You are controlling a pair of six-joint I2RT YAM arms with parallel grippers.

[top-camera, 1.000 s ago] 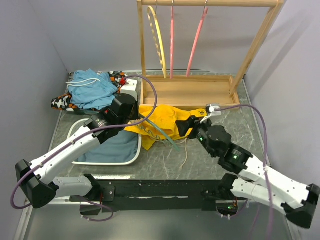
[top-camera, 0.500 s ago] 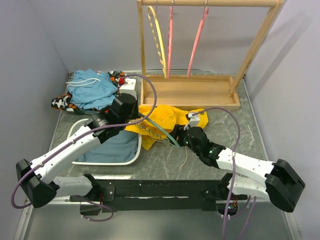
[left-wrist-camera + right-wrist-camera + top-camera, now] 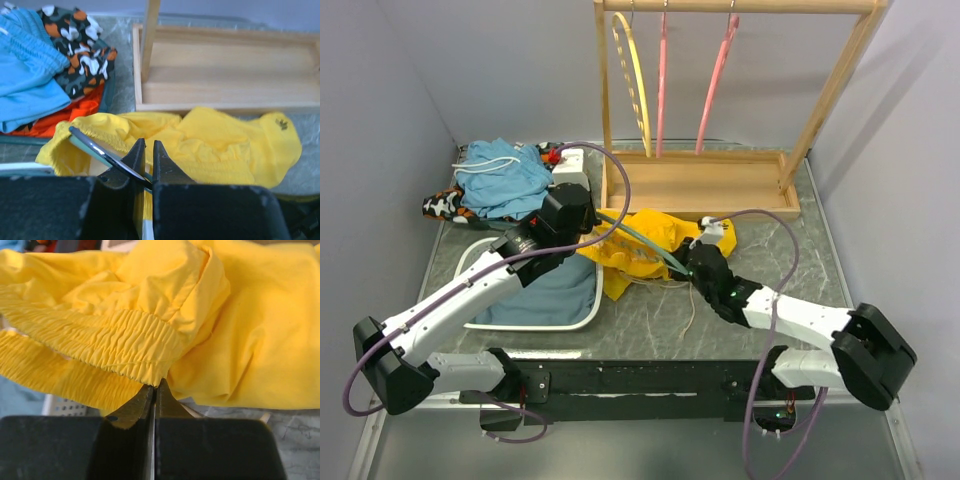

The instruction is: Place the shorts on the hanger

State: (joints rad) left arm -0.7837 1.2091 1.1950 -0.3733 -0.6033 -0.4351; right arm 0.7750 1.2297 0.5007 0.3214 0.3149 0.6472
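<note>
The yellow shorts lie crumpled on the table in front of the wooden rack. The slim teal hanger runs slantwise across them. My left gripper is shut on one end of the hanger, which crosses between its jaws just above the yellow fabric. My right gripper is at the right side of the shorts. In the right wrist view its jaws are shut, with the tips pinching the lower edge of the gathered waistband.
A wooden rack stands behind, with two pink hangers and a yellow hanger hanging from it. Blue shorts on patterned clothes lie at the back left. A white tray holds grey-blue cloth. A white drawstring trails forward.
My right gripper moved left along the shorts and shut at the waistband. The left gripper kept hold of the hanger and shifted only slightly.
</note>
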